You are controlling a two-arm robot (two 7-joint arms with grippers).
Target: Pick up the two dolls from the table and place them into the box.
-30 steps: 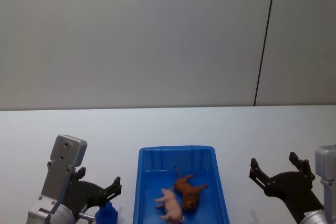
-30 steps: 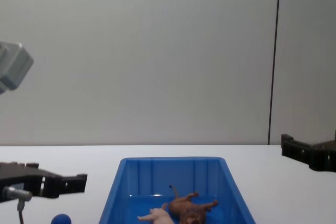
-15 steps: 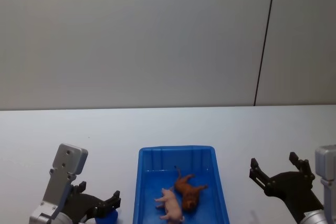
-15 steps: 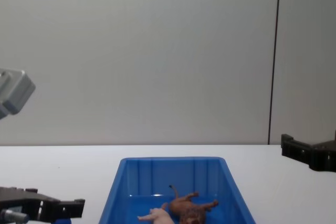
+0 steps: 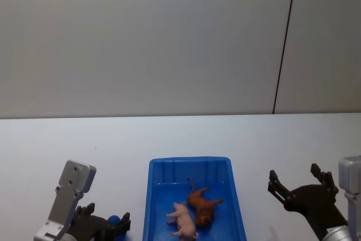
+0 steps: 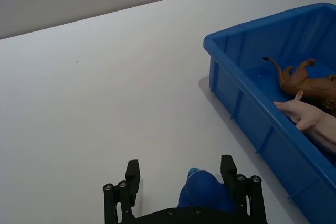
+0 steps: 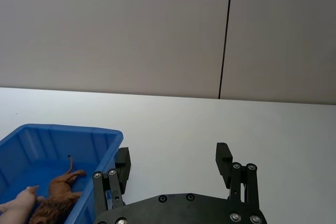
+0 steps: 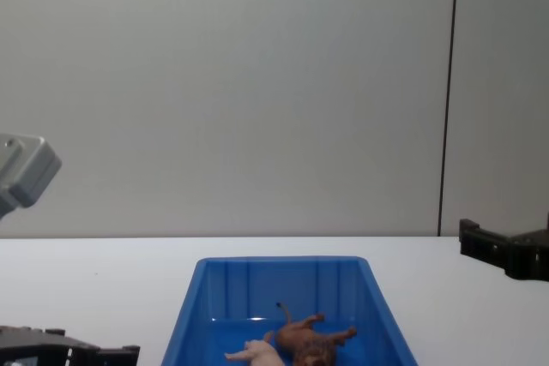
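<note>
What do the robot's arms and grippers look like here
Both grippers, the left gripper and the right gripper, are matte black, with two blocky fingers studded with round silver screws. Each arm carries a light grey, rounded box-shaped wrist housing with small dark holes.

Two toy animals lie side by side in the box (image 5: 152, 196): pink pig (image 5: 183, 219) left, brown lion (image 5: 202, 206) right. Left pincer (image 5: 110, 225) and right pincer (image 5: 295, 183), fingers spread, flank the box, the left one down at the surface (image 5: 113, 139), the right one above it.
</note>
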